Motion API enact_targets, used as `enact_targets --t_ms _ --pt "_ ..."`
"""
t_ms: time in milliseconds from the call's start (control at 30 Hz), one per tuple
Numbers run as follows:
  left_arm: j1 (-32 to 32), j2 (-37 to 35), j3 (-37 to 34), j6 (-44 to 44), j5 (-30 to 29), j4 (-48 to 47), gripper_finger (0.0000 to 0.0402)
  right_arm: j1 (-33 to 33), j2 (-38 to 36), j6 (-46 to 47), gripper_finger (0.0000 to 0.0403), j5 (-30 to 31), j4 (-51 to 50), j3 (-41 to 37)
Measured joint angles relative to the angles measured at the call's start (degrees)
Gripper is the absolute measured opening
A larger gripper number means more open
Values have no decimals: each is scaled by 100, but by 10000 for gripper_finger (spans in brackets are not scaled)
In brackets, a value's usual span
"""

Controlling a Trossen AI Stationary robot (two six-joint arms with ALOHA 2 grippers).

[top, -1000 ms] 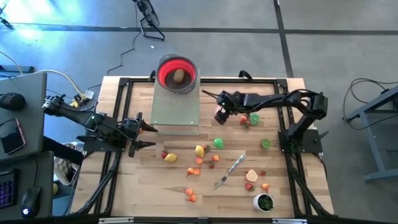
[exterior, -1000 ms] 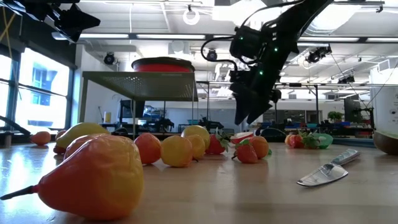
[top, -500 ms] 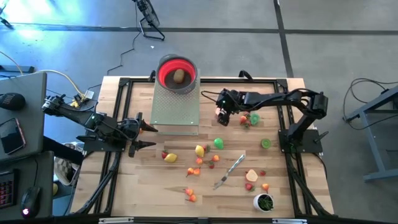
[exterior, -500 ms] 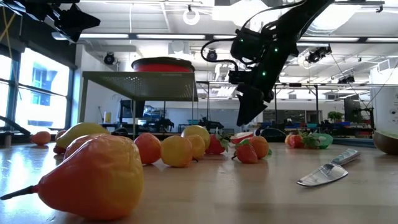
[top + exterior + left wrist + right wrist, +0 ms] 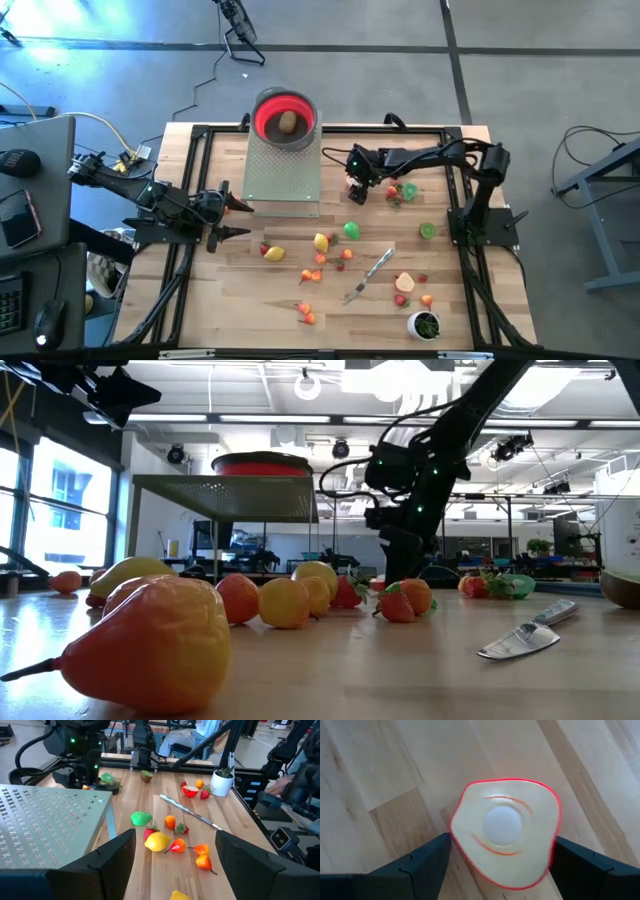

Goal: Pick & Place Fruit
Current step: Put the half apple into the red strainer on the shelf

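As the right hand [image 5: 495,865] gapes, cut fruit slice [image 5: 504,832] between fingers, on table.

Two dark jointed arms; green status lights on wrists; tapering black pincer fingers [image 5: 425,865].

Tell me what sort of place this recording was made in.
Most likely a robotics lab or workshop: a framed wooden table strewn with toy fruit, cables on the floor, and more benches and equipment behind under open ceiling lights.

Right end effector [image 5: 356,187] has dropped toward the bench [image 5: 240,300], jaws spread over the red-rimmed, pale-faced cut fruit slice [image 5: 504,832].
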Motion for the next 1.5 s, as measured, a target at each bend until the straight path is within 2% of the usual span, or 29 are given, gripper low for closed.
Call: enact_targets --t_ms 467,733,1067,1300,1500 --pt "0 -1 0 0 1 -25 267 2 3 99 301 16 483 -5" --pt "0 -1 0 0 3 -62 267 2 3 140 301 30 439 -5" --pt "0 1 0 0 3 -170 267 2 3 136 265 33 441 -5" --pt "0 1 0 0 3 -170 267 2 1 133 272 32 439 -5" --pt "0 -1 0 0 3 -170 267 2 0 142 261 30 439 -5"
